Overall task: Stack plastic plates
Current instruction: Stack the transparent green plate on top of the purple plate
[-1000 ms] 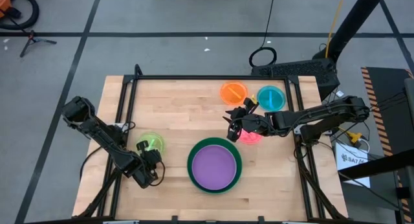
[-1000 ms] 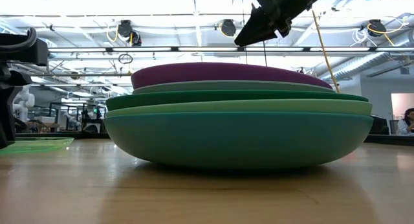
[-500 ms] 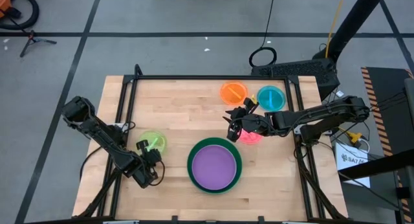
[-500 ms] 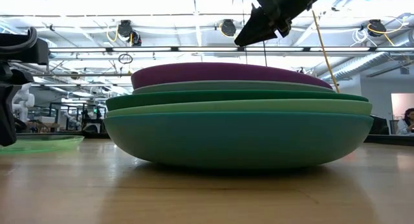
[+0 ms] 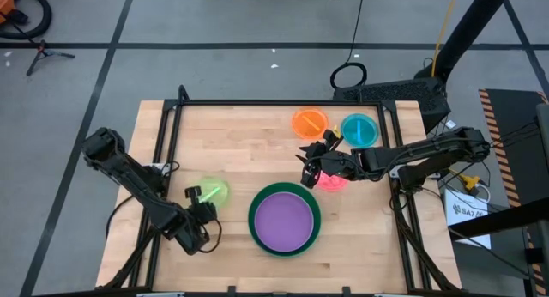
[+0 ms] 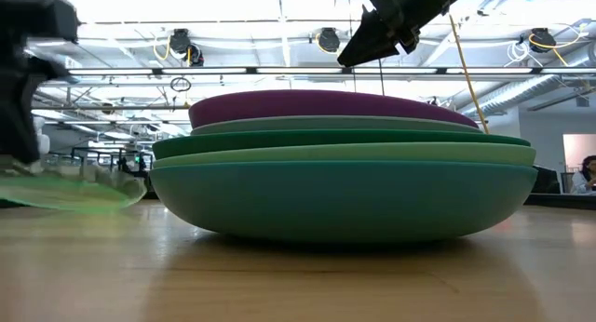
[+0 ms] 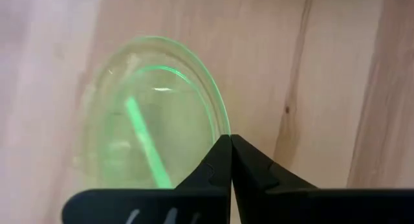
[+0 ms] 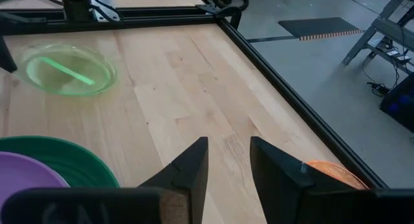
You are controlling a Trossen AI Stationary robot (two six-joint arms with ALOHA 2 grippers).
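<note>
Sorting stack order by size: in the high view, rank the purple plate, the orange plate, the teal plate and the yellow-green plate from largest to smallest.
1. purple plate, clearly the largest, on top of the stack.
2. orange plate, teal plate and yellow-green plate: these look about alike; the yellow-green one is held at its rim by the left gripper, so no ranking among them.

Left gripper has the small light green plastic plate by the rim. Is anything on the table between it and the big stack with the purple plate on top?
Nothing visible. Left gripper is shut on the small light green plastic plate, and only bare wooden table lies between it and the plate stack topped by the purple plate.
</note>
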